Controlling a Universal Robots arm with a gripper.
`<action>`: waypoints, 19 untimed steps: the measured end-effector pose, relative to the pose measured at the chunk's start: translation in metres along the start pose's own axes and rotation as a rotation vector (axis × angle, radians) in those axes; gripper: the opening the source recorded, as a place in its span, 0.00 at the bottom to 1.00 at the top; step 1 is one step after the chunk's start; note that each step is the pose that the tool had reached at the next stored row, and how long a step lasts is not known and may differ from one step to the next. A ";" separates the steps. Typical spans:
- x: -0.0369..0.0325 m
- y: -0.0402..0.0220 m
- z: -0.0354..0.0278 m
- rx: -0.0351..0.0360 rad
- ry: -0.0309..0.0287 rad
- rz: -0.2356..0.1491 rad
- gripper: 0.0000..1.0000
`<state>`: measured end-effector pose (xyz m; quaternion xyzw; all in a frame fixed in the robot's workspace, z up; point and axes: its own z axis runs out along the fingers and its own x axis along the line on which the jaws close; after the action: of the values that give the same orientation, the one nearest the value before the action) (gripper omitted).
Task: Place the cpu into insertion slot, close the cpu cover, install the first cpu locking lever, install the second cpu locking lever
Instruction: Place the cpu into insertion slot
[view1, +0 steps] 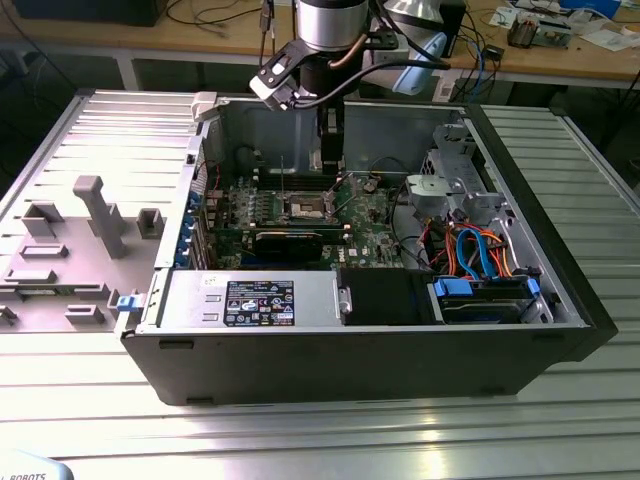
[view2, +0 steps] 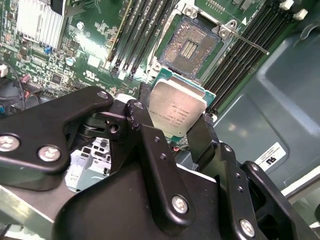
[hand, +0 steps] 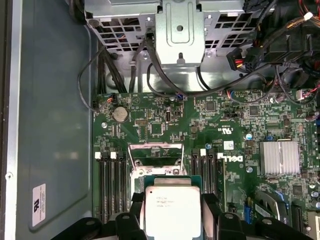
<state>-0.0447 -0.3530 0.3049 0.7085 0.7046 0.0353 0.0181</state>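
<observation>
— Over the green motherboard (view2: 95, 47), where is the small flat silver-beige square cpu (view2: 178, 106)?
— Between the black gripper's (view2: 171, 118) jaws, clamped at two opposite edges, near the uncovered dark square insertion slot (view2: 192, 47).

My gripper (view2: 171, 122) clamps silver-topped cpu (view2: 179, 105) by edges, near bare insertion slot (view2: 192, 47); cpu cover (hand: 155, 154) stands open.

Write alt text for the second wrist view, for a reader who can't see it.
The black gripper holds the cpu by two opposite edges, above a green motherboard inside a computer case. Just beyond it lies the insertion slot, uncovered and empty, with dark memory slots on both sides.
</observation>
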 end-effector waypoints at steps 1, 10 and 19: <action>0.0000 0.0000 0.0001 0.0001 0.0004 -0.006 0.54; 0.0000 -0.0001 0.0007 0.0002 0.0008 -0.009 0.54; -0.0003 -0.0018 0.0110 0.0002 0.0009 -0.009 0.54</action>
<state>-0.0456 -0.3530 0.2938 0.7051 0.7080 0.0355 0.0178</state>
